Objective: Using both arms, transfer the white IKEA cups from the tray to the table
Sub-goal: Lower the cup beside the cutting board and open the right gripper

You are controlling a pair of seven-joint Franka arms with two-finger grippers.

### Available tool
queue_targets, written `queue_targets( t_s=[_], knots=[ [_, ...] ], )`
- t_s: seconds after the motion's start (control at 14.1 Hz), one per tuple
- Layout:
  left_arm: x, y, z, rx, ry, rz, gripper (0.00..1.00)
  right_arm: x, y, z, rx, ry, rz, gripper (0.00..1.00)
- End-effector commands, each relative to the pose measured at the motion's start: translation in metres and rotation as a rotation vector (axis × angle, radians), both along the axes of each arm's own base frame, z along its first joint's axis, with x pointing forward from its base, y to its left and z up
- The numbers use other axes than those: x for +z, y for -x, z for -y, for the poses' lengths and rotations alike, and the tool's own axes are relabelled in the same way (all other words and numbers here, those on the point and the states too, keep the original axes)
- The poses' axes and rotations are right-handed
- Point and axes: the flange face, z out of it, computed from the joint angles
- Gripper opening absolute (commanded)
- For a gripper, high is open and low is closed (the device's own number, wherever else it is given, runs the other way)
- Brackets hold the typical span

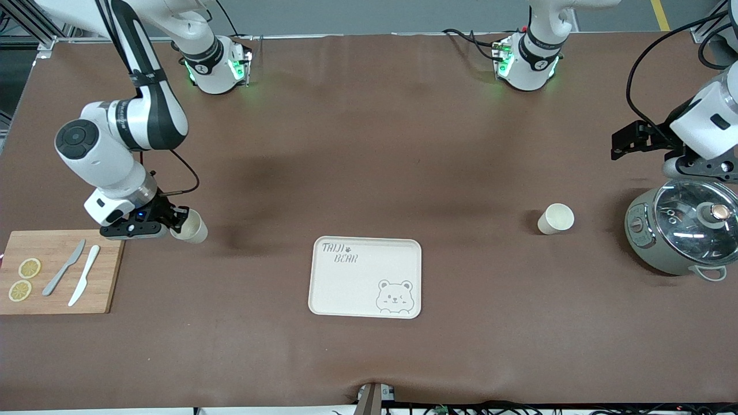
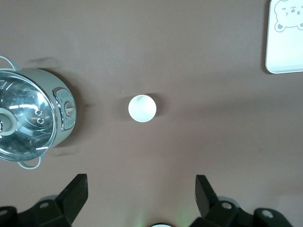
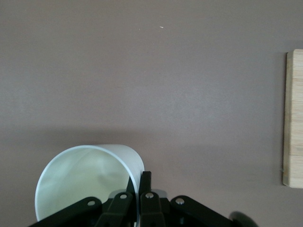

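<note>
Right gripper (image 1: 173,223) is closed on the rim wall of one white cup (image 1: 191,226), one finger inside the mouth and one outside (the right wrist view shows the two fingers pinched together across the thin wall (image 3: 138,189)). That held cup hangs in the air at the right arm's end of the table, just beside the bamboo cutting board (image 1: 57,271); its base hangs well clear of the brown table cover (image 1: 369,144). Cutting board carries two lemon slices (image 1: 24,279), a grey knife (image 1: 63,268) and a white knife (image 1: 84,283), lying side by side. Left gripper (image 2: 141,196) has its fingers spread wide and grips nothing; it hangs in the air at the left arm's end, over the table cover beside the grey-green pot (image 1: 680,233). Second white cup (image 1: 556,219) stands upright and untouched, mouth up, on the table between the pot and the bear tray (image 1: 365,277), near the pot but apart from it; in the left wrist view it appears as a plain round rim (image 2: 142,108) between the spread fingers and well clear of both. Pot bears a glass lid (image 1: 700,219) with a knob at centre. Bear tray lies flat near the middle of the table, nearer to the front camera than both cups, with no cup on it.
</note>
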Motion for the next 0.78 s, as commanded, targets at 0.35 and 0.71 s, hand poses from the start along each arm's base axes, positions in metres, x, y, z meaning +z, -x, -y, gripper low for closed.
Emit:
queue_targets(
  t_s=[0.35, 0.71],
  knots=[
    [0.005, 0.001, -0.001, -0.014, -0.016, 0.001, 1.00, -0.076, -0.014, 0.026, 0.008, 0.034, 0.051, 0.00],
    [0.005, 0.001, -0.001, -0.012, -0.015, 0.001, 1.00, -0.097, -0.019, 0.045, 0.019, 0.047, 0.067, 0.00]
  ],
)
